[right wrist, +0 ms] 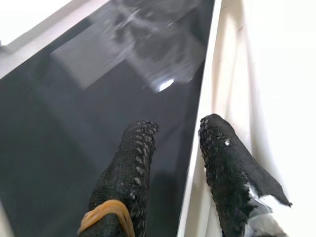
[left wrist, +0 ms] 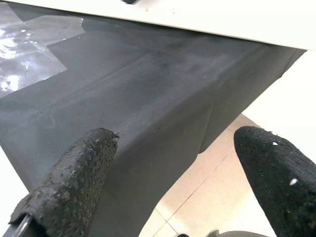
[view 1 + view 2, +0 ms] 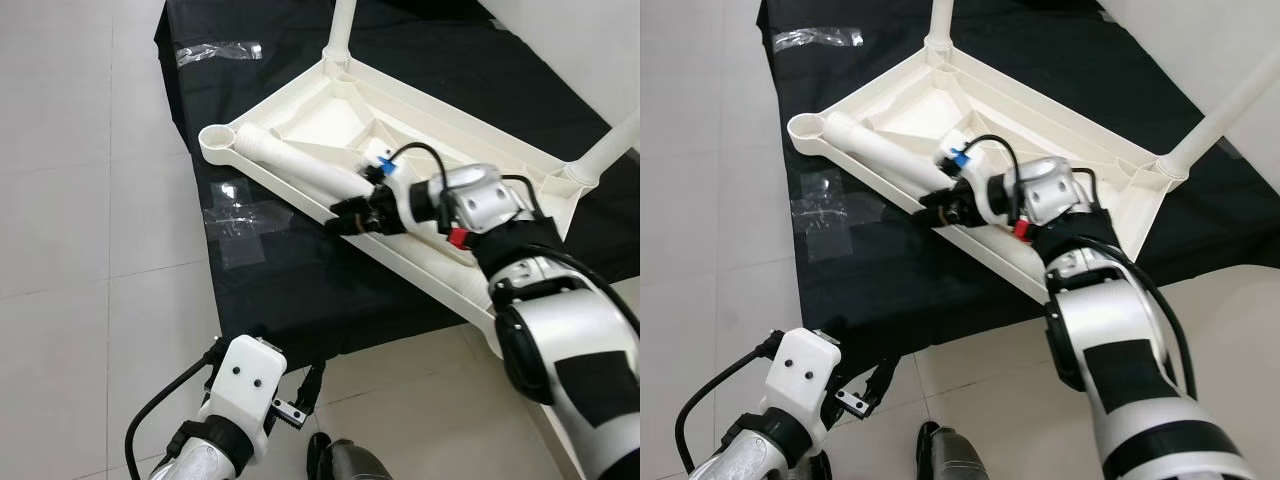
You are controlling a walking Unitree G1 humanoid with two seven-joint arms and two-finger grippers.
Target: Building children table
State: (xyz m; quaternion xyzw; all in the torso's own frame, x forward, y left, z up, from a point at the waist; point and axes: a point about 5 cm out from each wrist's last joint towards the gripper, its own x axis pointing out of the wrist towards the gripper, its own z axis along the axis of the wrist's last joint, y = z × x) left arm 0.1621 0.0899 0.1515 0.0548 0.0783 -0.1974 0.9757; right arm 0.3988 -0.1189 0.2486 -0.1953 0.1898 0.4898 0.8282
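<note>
**A:** Where's the tabletop, and which of your arms is on it?

**B:** The white children's tabletop [image 3: 420,130] lies upside down on a black cloth [image 3: 270,290] spread over a raised table on a tiled floor [image 3: 80,200]. Two legs already stand up out of its far corners, the far leg [image 3: 343,25] and the right-hand leg [image 3: 608,148]. My right claw [image 3: 345,218] is at the near rim of the frame. My left claw [image 3: 300,400] hangs over the floor at the cloth's near edge, well apart from the tabletop.

**A:** And the loose leg?

**B:** The loose leg [image 3: 300,160] lies flat inside the upturned frame, along the near rim. Its long axis runs from the open corner socket [image 3: 215,140] on my left back toward my right wrist. So the leg's middle is just beside my right claw, and the socket it has to reach is further out to the left.

**A:** Are your claws closed?

**B:** In the right wrist view my right fingers [image 1: 128,168] stand a little apart, straddling the thin white rim [image 1: 202,123], not clamped on anything that I can see. My left fingers [image 2: 74,182] are spread wide, with nothing between them.

**A:** What does the next move turn on?

**B:** My guess: the right arm is nearer, so it should grip the leg, tip it upright and carry it left to the socket. Some clear plastic wrappers [image 3: 235,215] lie on the cloth nearby.
</note>
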